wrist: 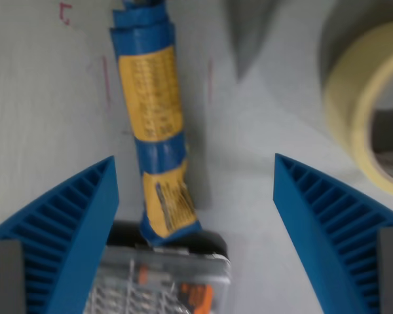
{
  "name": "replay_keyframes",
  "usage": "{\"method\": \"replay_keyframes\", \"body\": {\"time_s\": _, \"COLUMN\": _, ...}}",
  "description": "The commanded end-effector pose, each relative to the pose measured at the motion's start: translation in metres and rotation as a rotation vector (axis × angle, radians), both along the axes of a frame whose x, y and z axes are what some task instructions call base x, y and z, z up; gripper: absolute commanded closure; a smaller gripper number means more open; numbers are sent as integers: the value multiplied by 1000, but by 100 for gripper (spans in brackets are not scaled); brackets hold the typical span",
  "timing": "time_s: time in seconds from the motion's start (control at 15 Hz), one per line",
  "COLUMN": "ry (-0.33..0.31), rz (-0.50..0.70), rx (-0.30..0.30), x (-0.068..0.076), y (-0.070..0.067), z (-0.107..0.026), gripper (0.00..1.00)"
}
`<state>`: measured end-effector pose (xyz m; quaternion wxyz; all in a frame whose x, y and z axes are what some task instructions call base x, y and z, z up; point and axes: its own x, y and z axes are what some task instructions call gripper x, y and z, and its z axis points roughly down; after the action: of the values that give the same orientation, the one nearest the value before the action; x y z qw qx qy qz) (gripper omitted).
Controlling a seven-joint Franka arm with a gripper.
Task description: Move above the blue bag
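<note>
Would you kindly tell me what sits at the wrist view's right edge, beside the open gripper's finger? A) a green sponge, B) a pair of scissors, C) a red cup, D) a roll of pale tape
D: a pale yellowish roll of tape lies at the wrist view's right edge, while the blue bag with its yellow label lies between the fingers of the open gripper.

1 blue bag [154, 124], 1 tape roll [363, 111], and perhaps 1 metal-and-orange object [164, 281], blurred.
</note>
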<state>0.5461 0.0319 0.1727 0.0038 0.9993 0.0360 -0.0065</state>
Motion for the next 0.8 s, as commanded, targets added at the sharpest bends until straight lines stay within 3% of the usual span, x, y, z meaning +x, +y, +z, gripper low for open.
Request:
{"method": "replay_keyframes", "body": {"time_s": 0.07, "ry": -23, "rz": 4, "rx": -97, "x": 8, "y": 9, "z": -8, "gripper": 0}}
{"method": "replay_keyframes", "body": {"time_s": 0.8, "ry": 3, "rz": 0, "rx": -107, "x": 19, "y": 26, "z": -31, "gripper": 0}}
